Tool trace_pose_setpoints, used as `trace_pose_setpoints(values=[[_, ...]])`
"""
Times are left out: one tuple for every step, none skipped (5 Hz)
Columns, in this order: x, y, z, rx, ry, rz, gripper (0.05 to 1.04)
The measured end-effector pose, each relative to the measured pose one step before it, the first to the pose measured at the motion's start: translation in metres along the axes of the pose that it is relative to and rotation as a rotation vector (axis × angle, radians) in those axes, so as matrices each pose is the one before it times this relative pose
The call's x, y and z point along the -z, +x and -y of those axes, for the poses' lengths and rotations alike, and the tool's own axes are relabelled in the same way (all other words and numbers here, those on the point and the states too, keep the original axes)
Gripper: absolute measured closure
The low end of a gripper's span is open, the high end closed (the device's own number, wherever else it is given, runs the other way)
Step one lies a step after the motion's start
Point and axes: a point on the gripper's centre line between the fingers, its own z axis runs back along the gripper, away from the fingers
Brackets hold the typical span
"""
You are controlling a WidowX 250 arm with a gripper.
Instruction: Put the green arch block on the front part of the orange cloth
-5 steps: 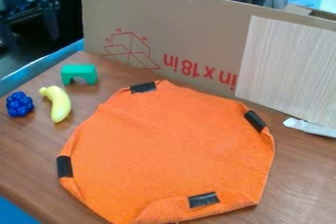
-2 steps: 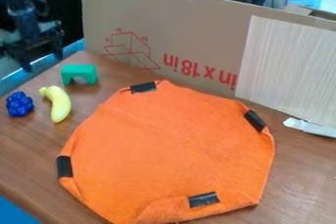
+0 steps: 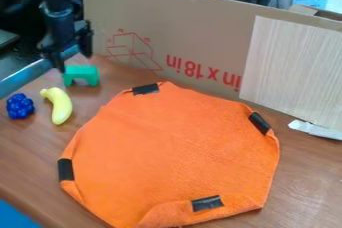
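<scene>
Your black two-finger claw (image 3: 73, 61) is up at the back left of the desk (image 3: 304, 172), with its fingers spread pretty wide and nothing between them. It's hanging right by the green arch-shaped block (image 3: 81, 69), which stands on its two legs near the cardboard. Can't tell if you're actually touching it. A bit nearer the camera you've got a yellow toy banana (image 3: 61, 109), and just left of that a bumpy dark blue toy bunch of grapes (image 3: 20, 106). The big orange cloth (image 3: 174, 147) has its edges folded in and strips of black tape (image 3: 207, 203) on it. Behind it you've got a tall brown cardboard panel (image 3: 200, 32) with red print.
</scene>
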Motion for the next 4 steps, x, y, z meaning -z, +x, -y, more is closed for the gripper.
trace_pose_setpoints(values=[[0.00422,0.00584,0.01244,-0.0666,0.0279,0.0006,0.083],[0.00901,0.0004,0.00927,-0.0471,0.0312,0.0007,0.083],[0.01091,0.00221,-0.00135,-0.0978,0.0688,0.0127,0.084],[0.00576,0.00131,-0.00291,-0.0794,0.0664,0.0082,0.083]])
